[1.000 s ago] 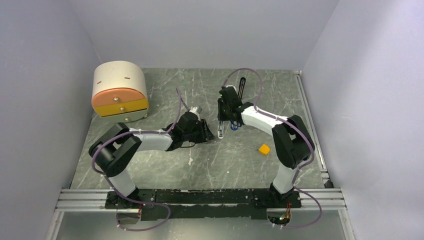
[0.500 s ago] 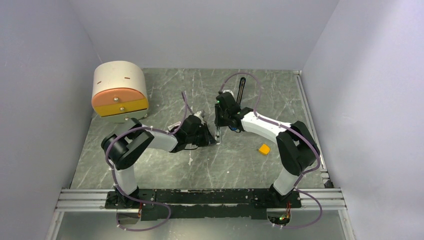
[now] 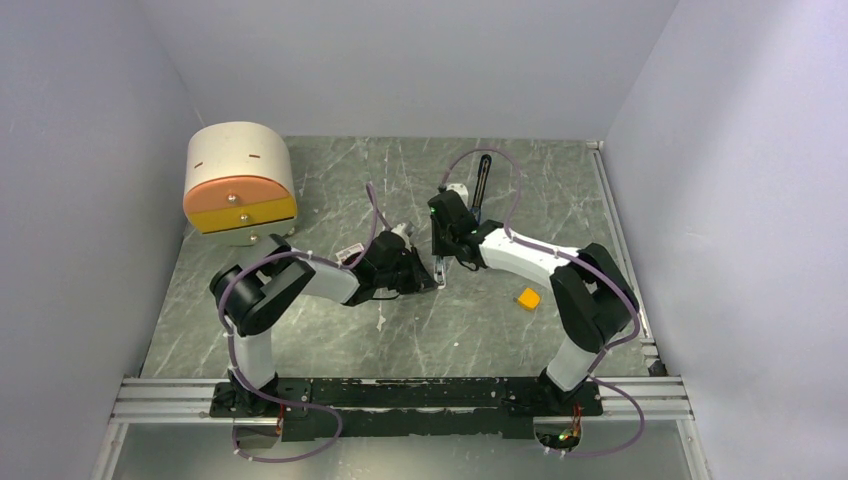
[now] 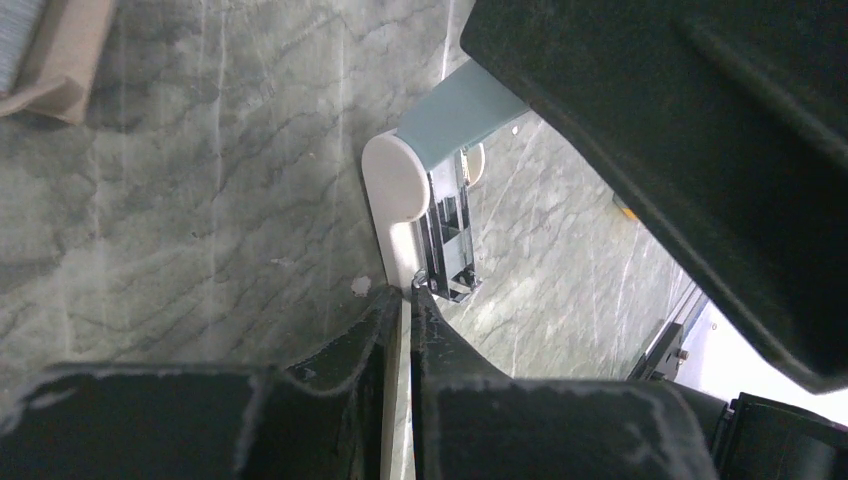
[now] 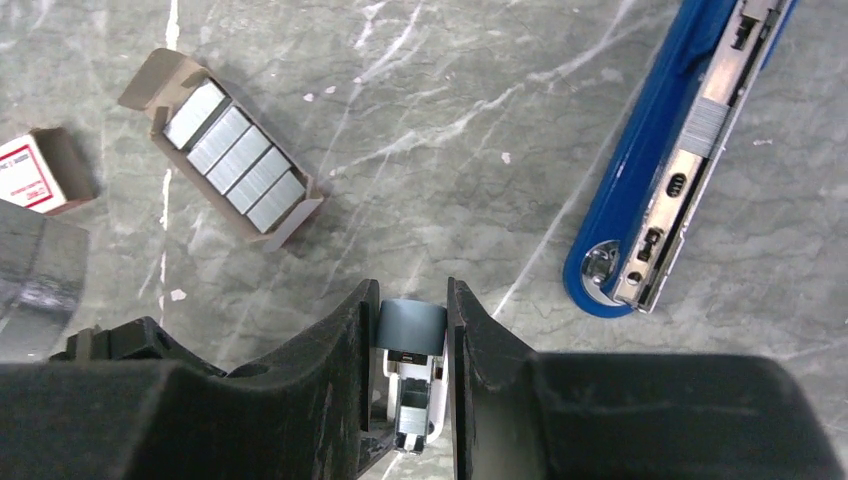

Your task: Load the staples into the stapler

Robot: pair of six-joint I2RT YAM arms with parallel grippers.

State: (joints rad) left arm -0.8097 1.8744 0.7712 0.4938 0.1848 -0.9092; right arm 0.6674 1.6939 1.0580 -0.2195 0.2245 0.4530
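Currently your right gripper (image 5: 410, 303) clamps the pale-blue piece (image 5: 410, 330) mid-worktop (image 5: 450, 120), and your left gripper (image 4: 400, 300) pinches its white edge. Beside them the stapler (image 5: 650, 140) lies open; the staples (image 5: 235, 155) sit in a cardboard tray (image 5: 300, 216) near a red-and-white box (image 5: 30, 170).

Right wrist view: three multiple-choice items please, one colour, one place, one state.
1. The body of the long slim desk stapler is: A red; B blue; C yellow.
2. The grey ribbed staple strips in the brown cardboard tray lie: A left of the stapler; B on top of it; C between the gripper fingers.
3. The right gripper is: A open, empty; B shut on the stapler; C shut on a small white piece with a pale-blue cap.
Key: B, blue shows along its side; A, a gap separates them; C, the cap sits pinched between both fingers.
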